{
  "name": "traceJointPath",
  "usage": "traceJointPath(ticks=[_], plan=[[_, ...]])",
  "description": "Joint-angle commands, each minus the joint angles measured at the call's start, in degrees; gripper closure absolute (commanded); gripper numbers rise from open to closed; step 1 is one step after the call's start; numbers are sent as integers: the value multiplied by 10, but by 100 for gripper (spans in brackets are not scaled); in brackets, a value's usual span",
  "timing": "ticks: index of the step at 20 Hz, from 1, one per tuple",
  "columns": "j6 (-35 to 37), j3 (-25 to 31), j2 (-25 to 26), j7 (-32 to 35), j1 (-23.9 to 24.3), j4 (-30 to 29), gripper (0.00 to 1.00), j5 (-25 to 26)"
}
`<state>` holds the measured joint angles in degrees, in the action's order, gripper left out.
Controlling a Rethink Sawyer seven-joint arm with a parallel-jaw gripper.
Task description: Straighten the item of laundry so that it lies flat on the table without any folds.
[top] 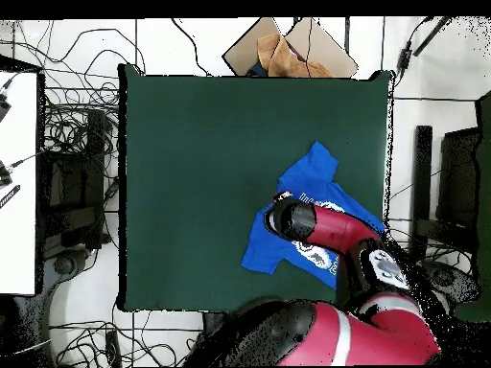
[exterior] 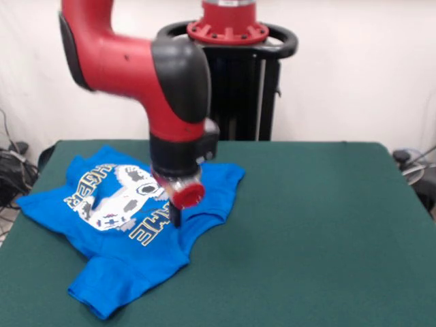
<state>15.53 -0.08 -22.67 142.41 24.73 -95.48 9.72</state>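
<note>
The blue T-shirt (exterior: 112,269) lies print side up on the left part of the green table (exterior: 313,225). It is rumpled, with a fold along its right edge and one sleeve spread toward the front. My gripper (exterior: 176,216) points down and touches the shirt near the lettering at its right side. I cannot tell how the gripper stands. In the overhead view the shirt (top: 309,174) lies near the table's (top: 201,163) right edge, and the red arm (top: 321,225) covers its middle and hides the gripper.
The black pedestal (exterior: 238,88) stands behind the table's far edge. A cardboard box (top: 288,53) sits on the floor beyond the table. Cables (top: 81,144) lie on the floor at the side. A white desk (top: 17,182) is at the edge.
</note>
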Motion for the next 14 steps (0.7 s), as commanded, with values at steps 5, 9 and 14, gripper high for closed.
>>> traceJointPath(ticks=[5,9,14], plan=[[-21,-55,201,60,-113,149,100,-8],[-39,-28,205,48,-92,144,100,-12],[-50,86,190,0,6,99,100,-21]])
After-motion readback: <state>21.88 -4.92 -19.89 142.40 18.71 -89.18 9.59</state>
